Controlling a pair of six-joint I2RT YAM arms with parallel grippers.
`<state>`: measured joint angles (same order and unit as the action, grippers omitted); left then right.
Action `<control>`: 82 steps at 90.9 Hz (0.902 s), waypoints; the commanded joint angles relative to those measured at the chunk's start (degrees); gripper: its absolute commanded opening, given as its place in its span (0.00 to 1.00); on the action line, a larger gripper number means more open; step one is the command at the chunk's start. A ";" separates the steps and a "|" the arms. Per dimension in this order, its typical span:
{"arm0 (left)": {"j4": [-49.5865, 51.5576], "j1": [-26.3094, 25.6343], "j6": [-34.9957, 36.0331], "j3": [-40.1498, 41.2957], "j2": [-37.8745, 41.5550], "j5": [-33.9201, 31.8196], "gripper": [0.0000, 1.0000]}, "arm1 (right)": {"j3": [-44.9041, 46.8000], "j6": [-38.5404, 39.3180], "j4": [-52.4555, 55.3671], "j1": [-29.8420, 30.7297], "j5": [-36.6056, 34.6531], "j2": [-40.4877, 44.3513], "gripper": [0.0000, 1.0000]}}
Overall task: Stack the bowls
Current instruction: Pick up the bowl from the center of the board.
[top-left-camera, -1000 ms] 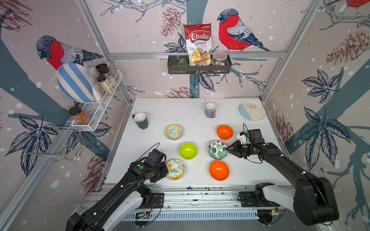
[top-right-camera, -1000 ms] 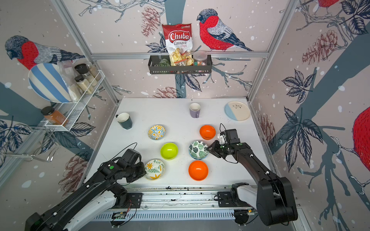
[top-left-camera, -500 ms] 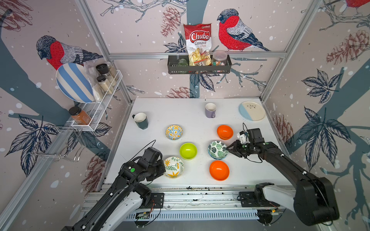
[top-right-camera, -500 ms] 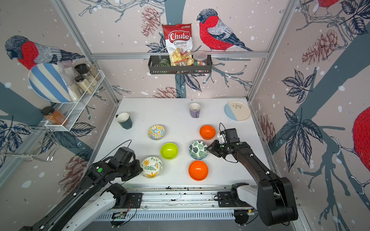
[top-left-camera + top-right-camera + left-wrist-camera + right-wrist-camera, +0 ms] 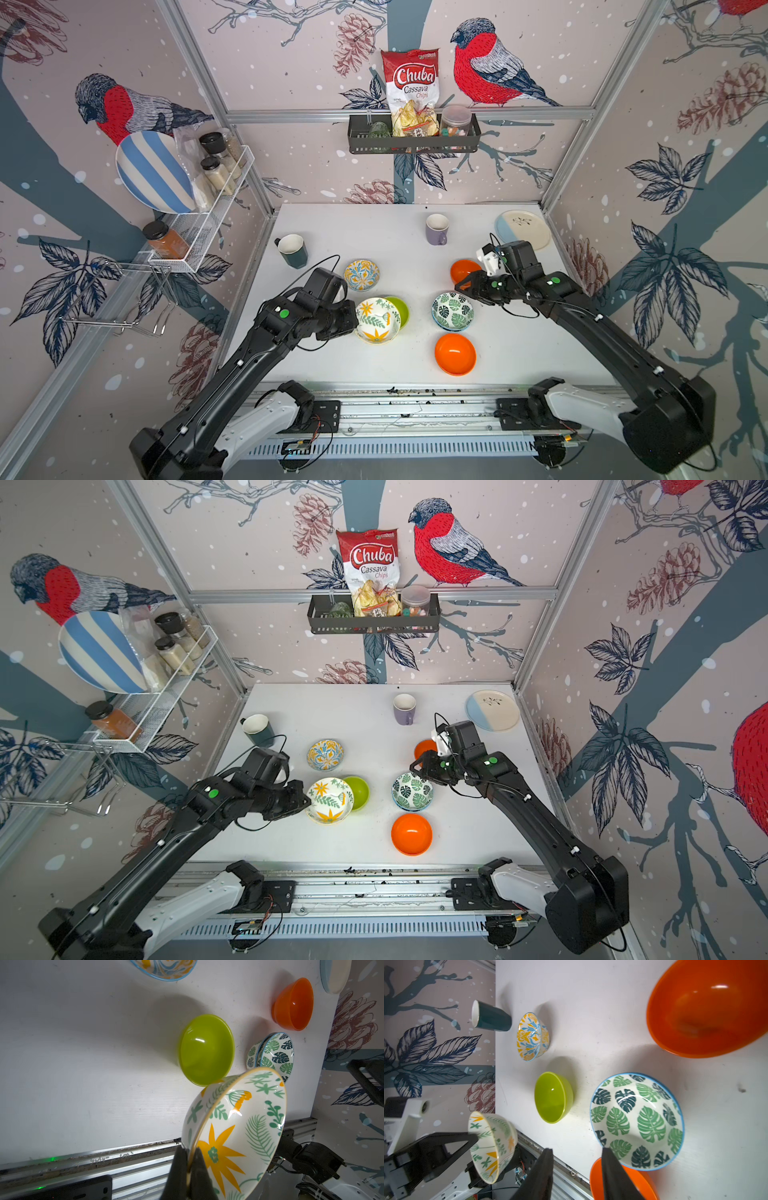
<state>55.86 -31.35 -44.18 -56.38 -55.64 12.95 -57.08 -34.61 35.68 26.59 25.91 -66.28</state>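
Note:
My left gripper [image 5: 190, 1155] is shut on the rim of a white bowl with yellow flowers [image 5: 377, 320], [image 5: 329, 800]. The bowl hangs tilted above the table, overlapping the lime green bowl [image 5: 402, 311], [image 5: 206, 1049]. My right gripper [image 5: 577, 1150], [image 5: 463, 286] is open and holds nothing, hovering beside the leaf-patterned bowl [image 5: 637, 1120], [image 5: 453, 311], which looks nested in a second one like it. One orange bowl [image 5: 455, 354] sits near the front. Another orange bowl [image 5: 463, 270] lies partly behind my right wrist. A yellow-blue bowl [image 5: 361, 275] stands behind the left arm.
A dark green mug [image 5: 293, 249] stands at the back left and a purple mug [image 5: 436, 228] at the back centre. A cream-and-blue plate [image 5: 523, 230] lies in the back right corner. The metal rail [image 5: 395, 399] runs along the table's front edge. Walls close three sides.
My left gripper has lifted the flowered bowl off the table and carried it back and right, toward the lime green bowl. The right gripper's jaws have opened wider; that arm has also risen.

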 commanded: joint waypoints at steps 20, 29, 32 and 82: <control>-8.46 -2.78 5.34 -8.93 -14.41 6.89 0.00 | -7.92 -3.26 2.37 8.63 0.65 -4.84 0.50; -9.36 -3.78 5.73 -9.75 -17.29 8.10 0.00 | -9.01 -3.74 2.55 10.88 0.37 -6.87 0.49; -9.53 -4.05 5.86 -11.33 -17.97 8.31 0.00 | -9.13 -3.92 2.47 11.56 0.24 -7.64 0.49; -10.11 -4.78 6.98 -12.22 -19.43 9.46 0.00 | -8.73 -4.85 0.71 16.24 -1.04 -12.30 0.32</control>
<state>48.25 -35.86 -38.46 -68.29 -75.37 21.06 -65.87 -39.05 37.69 42.52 25.43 -78.19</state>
